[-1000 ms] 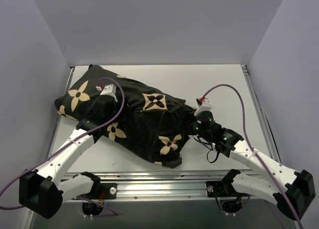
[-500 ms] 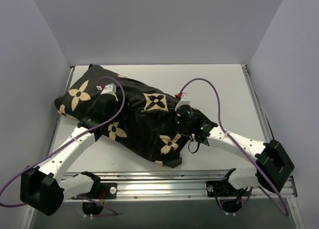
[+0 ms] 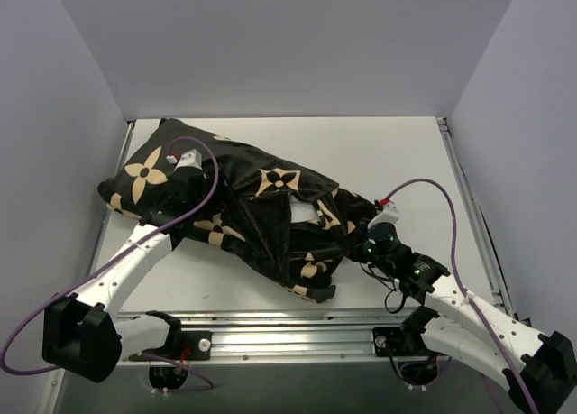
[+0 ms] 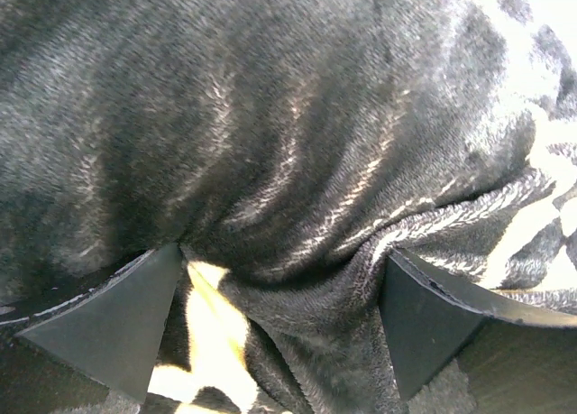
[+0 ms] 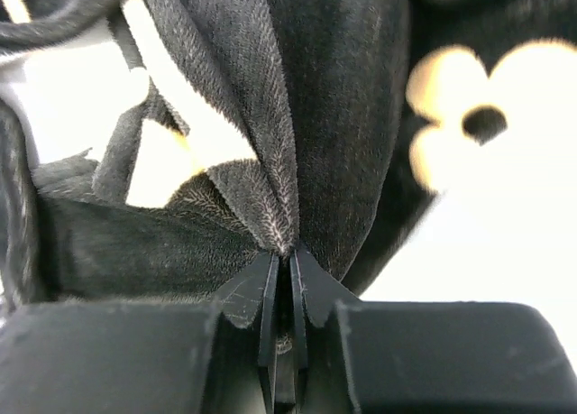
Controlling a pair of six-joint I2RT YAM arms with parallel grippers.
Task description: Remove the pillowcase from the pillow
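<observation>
Folds of the pillowcase, black with tan flowers, lie across the left and middle of the white tabletop, rumpled and drawn out toward the right. Through a gap in the cloth near its middle a small patch of the white pillow shows; the rest of the pillow is covered. The right pincer sits at the pillowcase's right end. Its fingers are closed together on a thin fold of the black cloth, which the right wrist view shows pinched right at the tips. The left pincer rests on the pillowcase's left part, beside a large flower motif. Its fingers stand wide apart and press into the plush cloth, which bulges between them without being clamped.
</observation>
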